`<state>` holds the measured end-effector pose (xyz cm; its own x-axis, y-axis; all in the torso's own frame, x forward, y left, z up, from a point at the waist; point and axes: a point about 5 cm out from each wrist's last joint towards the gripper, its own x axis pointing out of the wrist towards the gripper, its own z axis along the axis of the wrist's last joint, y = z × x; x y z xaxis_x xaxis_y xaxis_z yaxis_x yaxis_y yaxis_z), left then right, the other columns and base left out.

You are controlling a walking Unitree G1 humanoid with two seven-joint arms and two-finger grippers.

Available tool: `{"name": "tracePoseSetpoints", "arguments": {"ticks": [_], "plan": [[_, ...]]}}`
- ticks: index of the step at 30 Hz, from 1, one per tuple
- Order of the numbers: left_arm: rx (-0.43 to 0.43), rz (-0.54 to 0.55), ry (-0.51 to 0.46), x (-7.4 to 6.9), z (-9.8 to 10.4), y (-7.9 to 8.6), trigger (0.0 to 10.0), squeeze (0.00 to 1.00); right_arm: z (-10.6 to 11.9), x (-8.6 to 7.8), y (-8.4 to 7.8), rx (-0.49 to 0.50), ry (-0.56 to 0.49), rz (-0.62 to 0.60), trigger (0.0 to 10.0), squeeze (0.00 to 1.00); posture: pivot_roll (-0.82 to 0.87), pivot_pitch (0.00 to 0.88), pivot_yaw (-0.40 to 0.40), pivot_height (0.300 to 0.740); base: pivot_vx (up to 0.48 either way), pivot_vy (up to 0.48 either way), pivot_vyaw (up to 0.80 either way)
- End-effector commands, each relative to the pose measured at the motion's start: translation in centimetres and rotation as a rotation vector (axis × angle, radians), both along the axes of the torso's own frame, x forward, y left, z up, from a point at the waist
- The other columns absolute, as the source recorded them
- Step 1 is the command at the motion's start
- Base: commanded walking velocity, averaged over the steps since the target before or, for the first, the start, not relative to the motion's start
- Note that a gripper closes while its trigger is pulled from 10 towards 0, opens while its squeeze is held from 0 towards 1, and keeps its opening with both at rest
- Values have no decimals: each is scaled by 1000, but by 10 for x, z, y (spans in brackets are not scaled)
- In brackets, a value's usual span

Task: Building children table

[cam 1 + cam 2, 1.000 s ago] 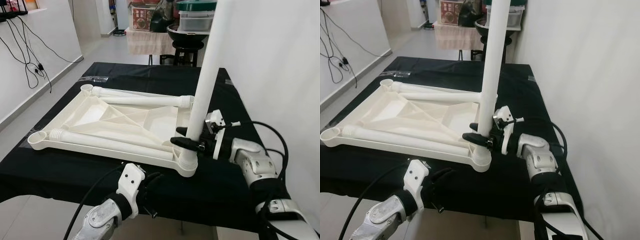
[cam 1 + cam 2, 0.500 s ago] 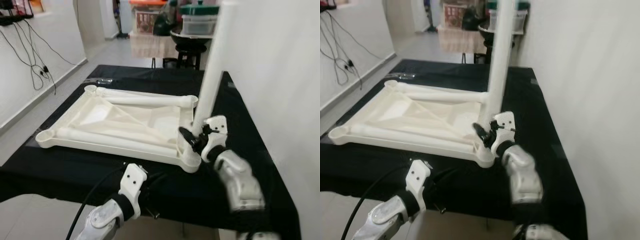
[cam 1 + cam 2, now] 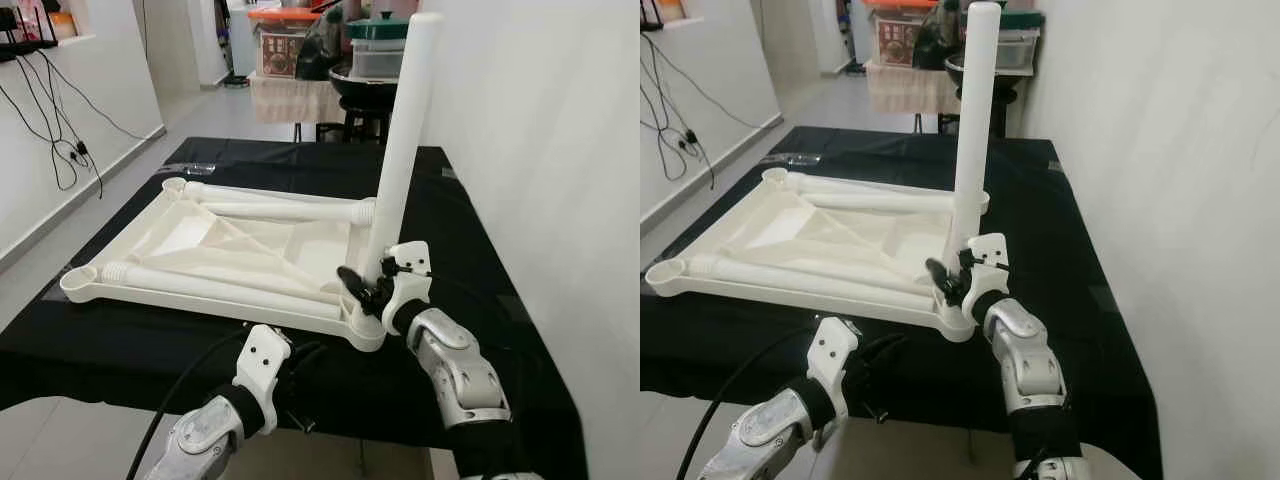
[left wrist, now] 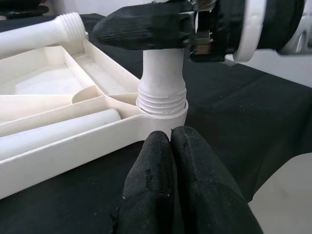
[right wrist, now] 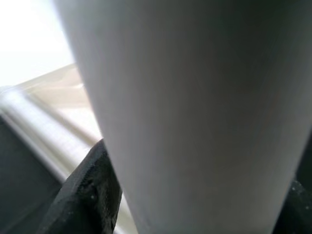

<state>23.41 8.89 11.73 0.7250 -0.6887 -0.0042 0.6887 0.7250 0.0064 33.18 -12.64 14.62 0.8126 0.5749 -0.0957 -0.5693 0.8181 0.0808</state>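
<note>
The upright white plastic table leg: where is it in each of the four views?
Left eye: upright white plastic table leg, right of centre.
Right eye: centre.
Left wrist: its threaded base, upper centre.
Right wrist: close up, blurred.
Shared landmark: the right tool clamped around it.

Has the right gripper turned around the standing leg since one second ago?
Yes. The right gripper swung from the leg's right side toward the near side, judged against the tabletop's corner socket.
</note>
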Motion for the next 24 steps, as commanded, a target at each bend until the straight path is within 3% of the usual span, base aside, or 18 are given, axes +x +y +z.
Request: {"name": "tracePoseSetpoints", "arguments": {"ticks": [1, 3, 4, 6, 12, 13, 21, 24], "plan": [[3, -6, -1, 1, -1, -2, 10000, 0, 8, 0, 12, 1, -34, 181, 10000, 1000, -26, 0, -33, 740, 0, 0, 0], [3, -12, 3, 1, -2, -3, 10000, 0, 11, 2, 9, -28, -57, 328, 10000, 988, -17, 0, -34, 740, 0, 0, 0], [7, -14, 1, 2, -2, -3, 10000, 0, 10, 2, 6, -53, -46, 417, 10000, 0, -13, 0, -39, 740, 0, 0, 0], [11, -14, -1, 3, -2, -3, 10000, 0, 7, 3, 1, -76, -21, 512, 10000, 0, -6, 0, -43, 740, 0, 0, 0], [13, -6, -4, 3, -2, -3, 10000, 0, 9, 10, -6, -59, 5, 556, 10000, 0, -6, 0, -43, 740, 0, 0, 0], [13, -5, -4, 3, -2, -3, 10000, 0, 11, 12, -7, -28, 12, 560, 0, 0, -3, 0, -43, 740, 0, 0, 0], [11, -9, -1, 2, -1, -2, 10000, 0, 11, 10, -16, -5, -22, 526, 0, 0, -14, 0, -37, 740, 0, 0, 0], [7, -9, -1, 1, -1, -2, 10000, 0, -9, -4, -16, -16, 20, 335, 0, 0, -18, 2, -48, 740, 0, 0, 0]]}}
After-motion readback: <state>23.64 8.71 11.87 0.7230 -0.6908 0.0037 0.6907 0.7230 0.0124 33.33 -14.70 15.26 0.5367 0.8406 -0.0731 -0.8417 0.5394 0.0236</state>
